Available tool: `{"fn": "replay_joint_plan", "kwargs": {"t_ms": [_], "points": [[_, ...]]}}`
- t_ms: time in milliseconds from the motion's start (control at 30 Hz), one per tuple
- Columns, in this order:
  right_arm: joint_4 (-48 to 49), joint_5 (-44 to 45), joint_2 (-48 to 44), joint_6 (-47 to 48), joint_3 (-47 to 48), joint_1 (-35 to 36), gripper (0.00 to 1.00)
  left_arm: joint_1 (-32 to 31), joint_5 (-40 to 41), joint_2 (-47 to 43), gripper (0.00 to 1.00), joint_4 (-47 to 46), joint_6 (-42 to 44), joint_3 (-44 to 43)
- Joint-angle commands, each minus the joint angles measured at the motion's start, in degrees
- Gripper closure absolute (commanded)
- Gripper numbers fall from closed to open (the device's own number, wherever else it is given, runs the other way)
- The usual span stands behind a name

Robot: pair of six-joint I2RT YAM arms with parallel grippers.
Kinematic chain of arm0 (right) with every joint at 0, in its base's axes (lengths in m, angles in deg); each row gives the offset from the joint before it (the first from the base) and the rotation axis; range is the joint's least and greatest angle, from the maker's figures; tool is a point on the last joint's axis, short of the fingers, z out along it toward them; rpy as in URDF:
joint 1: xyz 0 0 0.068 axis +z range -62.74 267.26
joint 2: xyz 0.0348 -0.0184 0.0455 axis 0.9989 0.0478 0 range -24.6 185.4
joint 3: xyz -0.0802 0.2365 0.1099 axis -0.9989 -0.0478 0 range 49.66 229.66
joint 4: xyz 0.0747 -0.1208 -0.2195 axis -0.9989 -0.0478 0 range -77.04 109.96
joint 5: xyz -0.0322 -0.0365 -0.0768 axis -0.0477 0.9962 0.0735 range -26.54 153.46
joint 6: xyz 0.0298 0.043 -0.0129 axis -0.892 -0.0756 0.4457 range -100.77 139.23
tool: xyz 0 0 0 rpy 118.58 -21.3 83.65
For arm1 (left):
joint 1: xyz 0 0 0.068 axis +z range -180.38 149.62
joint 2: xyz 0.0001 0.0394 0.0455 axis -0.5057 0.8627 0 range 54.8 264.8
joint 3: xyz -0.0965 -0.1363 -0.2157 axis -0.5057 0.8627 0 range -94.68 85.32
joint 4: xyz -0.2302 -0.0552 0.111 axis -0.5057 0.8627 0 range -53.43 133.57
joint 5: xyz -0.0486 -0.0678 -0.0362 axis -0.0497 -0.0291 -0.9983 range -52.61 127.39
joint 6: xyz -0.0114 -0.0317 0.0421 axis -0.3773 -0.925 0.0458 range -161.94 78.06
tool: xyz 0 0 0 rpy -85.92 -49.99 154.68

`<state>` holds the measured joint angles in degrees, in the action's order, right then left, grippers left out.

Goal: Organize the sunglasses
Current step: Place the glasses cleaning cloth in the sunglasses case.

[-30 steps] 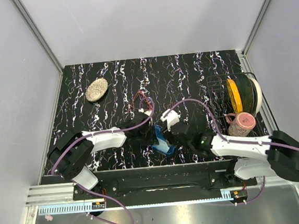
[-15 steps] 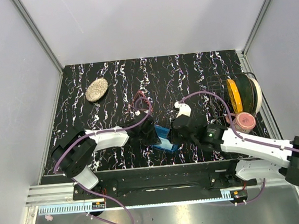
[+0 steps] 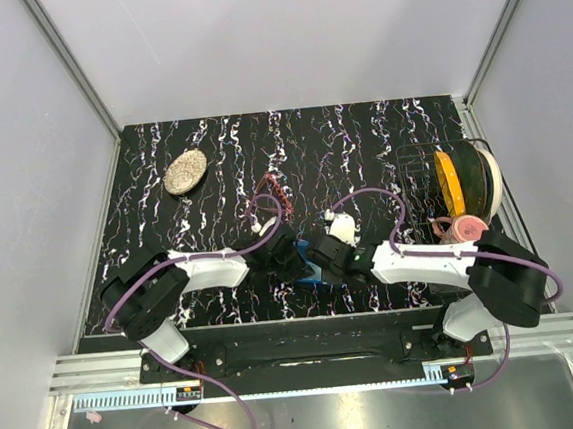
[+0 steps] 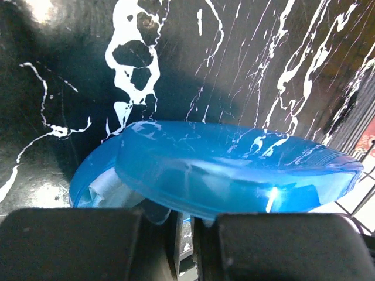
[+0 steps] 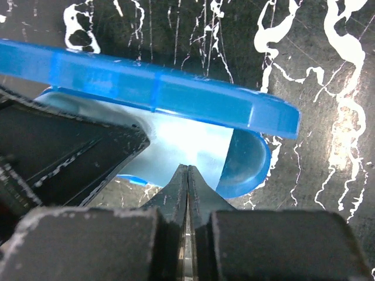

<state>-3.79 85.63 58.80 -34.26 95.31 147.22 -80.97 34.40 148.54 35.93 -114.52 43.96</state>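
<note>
Sunglasses (image 3: 267, 190) lie on the table (image 3: 360, 138) just behind the left gripper (image 4: 185, 218), outside the blue hard case (image 4: 234, 170). Left gripper pinches the case rim; right gripper (image 5: 187, 175) is fully closed, tips at the half-open mouth. Step judged: opening the case. Next move calls for lifting the lid wide with the base steadied

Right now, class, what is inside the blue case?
The blue case stands ajar. Inside, only something pale blue, lining or cloth, shows; the lid covers the rest. The sunglasses lie outside on the table.
</note>
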Motion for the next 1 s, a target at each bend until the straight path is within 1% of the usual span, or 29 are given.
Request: {"fn": "replay_joint_plan", "kwargs": {"t_ms": [0,133,367,433,467,500,567,600,667,700,833,967], "points": [[2.30,6.38,2.73,-2.40,2.52,0.33,0.95,-0.39,4.48,-1.36,0.87,-1.90,-3.10,2.52],[3.36,7.44,4.76,-2.05,2.43,0.24,0.96,-0.39,3.34,-0.66,0.87,-3.31,-2.75,2.78],[5.90,7.97,6.87,-1.70,0.32,0.24,0.96,-0.56,1.23,-0.65,0.81,-5.94,-1.43,3.13],[5.90,7.97,7.13,-1.61,-0.29,0.33,0.96,-0.48,1.14,-1.44,0.76,-5.95,-0.20,2.70],[5.91,7.89,7.13,-1.70,-0.56,0.33,0.96,-0.56,1.75,-2.84,0.73,-5.34,1.37,2.61],[5.91,7.97,7.05,-1.70,-0.82,0.33,0.96,-0.48,1.93,-3.64,0.68,-5.24,2.25,2.34],[5.64,8.06,7.04,-1.61,-1.44,0.33,0.96,-0.56,2.89,-6.44,0.63,-3.67,5.58,1.82],[5.47,8.15,6.96,-1.61,-1.61,0.24,0.96,-0.56,2.81,-7.24,0.62,-2.70,6.82,1.55],[5.55,8.06,6.87,-1.53,-2.14,0.24,0.96,-0.48,6.48,-10.04,0.60,0.28,9.45,1.02],[5.55,8.06,7.04,-1.61,-2.23,0.33,0.96,-0.56,7.02,-11.02,0.59,0.47,10.25,1.20],[5.55,8.15,7.13,-1.35,-2.14,0.24,0.96,-0.56,10.80,-15.59,0.59,4.59,11.67,3.82],[5.47,8.24,7.66,-1.09,-1.79,0.24,0.96,-0.56,15.10,-19.54,0.64,7.93,11.58,6.55]]}}
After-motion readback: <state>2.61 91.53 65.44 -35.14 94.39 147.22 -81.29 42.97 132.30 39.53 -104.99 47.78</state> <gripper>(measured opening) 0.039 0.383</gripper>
